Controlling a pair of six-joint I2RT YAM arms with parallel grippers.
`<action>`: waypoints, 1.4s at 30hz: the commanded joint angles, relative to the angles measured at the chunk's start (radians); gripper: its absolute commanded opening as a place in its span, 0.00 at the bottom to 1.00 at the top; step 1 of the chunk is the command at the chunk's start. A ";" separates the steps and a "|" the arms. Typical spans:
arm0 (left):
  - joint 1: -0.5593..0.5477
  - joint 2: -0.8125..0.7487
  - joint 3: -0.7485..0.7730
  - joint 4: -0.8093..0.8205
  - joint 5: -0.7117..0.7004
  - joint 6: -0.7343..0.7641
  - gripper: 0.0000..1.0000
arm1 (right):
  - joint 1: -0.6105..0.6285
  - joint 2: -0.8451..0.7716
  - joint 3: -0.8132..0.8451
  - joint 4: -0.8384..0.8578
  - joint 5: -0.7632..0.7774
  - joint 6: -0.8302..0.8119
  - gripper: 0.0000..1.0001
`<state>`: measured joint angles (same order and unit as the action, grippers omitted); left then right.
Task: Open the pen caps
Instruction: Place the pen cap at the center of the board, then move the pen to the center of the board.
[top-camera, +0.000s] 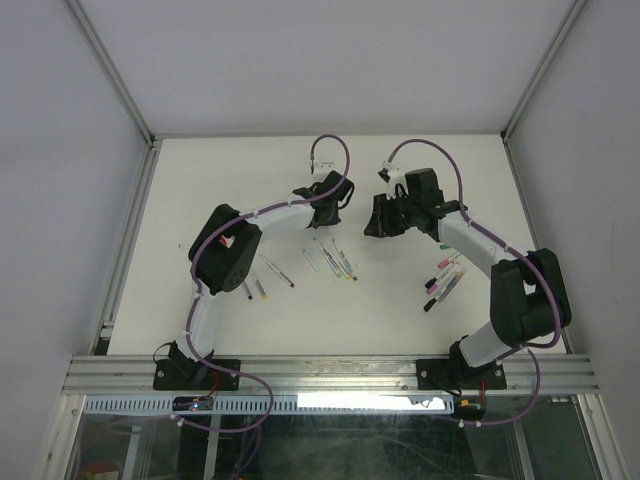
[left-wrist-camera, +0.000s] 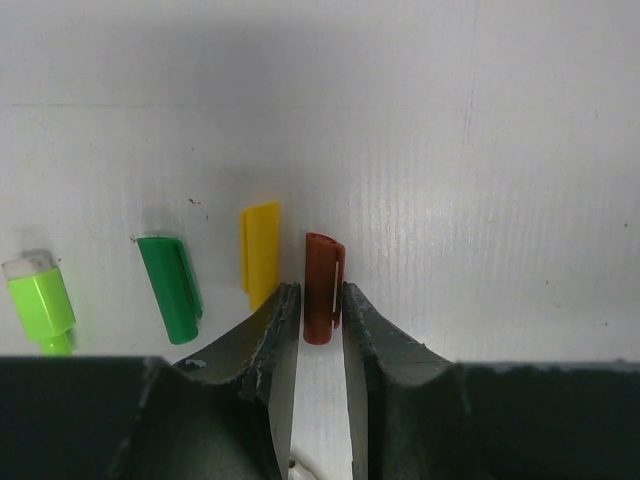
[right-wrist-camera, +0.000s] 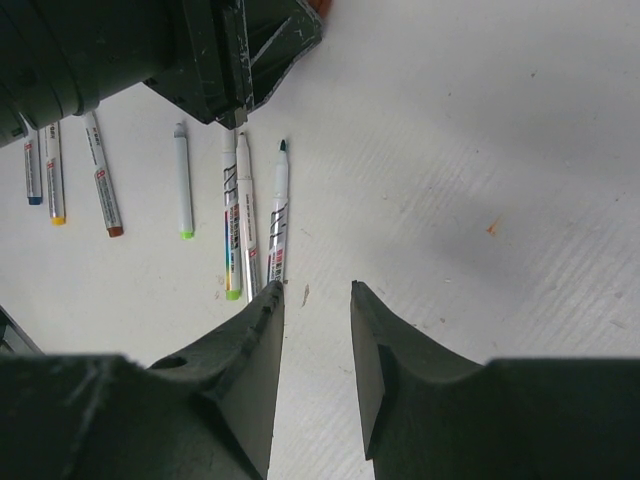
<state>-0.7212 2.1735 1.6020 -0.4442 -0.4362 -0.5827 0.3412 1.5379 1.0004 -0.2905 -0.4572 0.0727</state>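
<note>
A maroon pen cap (left-wrist-camera: 323, 275) lies on the white table between the tips of my left gripper (left-wrist-camera: 320, 290). The jaws stand slightly open, with thin slivers of gap either side of the cap. Beside it lie a yellow cap (left-wrist-camera: 262, 250) and a green cap (left-wrist-camera: 172, 285), then a lime-green piece with a white end (left-wrist-camera: 40, 300). In the top view the left gripper (top-camera: 335, 200) is at the table's middle back. My right gripper (right-wrist-camera: 316, 289) is open over bare table with nothing between its fingers, facing the left gripper (right-wrist-camera: 230, 60).
Several uncapped pen barrels (right-wrist-camera: 240, 210) lie in a row near the right gripper's left finger. More pens lie by the left arm (top-camera: 265, 275). A cluster of capped pens (top-camera: 442, 280) lies near the right arm. Metal frame posts and white walls edge the table.
</note>
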 joint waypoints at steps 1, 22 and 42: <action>-0.012 -0.013 0.046 0.010 0.007 0.022 0.24 | -0.011 -0.050 0.018 0.022 -0.022 -0.010 0.35; -0.065 -0.509 -0.359 0.267 0.041 0.048 0.33 | -0.193 -0.194 0.035 -0.138 -0.449 -0.347 0.35; -0.062 -1.392 -1.285 0.963 0.371 0.183 0.99 | -0.352 -0.148 0.314 -0.789 -0.374 -1.442 0.56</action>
<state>-0.7845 0.8669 0.3996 0.3305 -0.1150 -0.4107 0.0208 1.2976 1.1988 -0.8326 -0.9478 -0.9424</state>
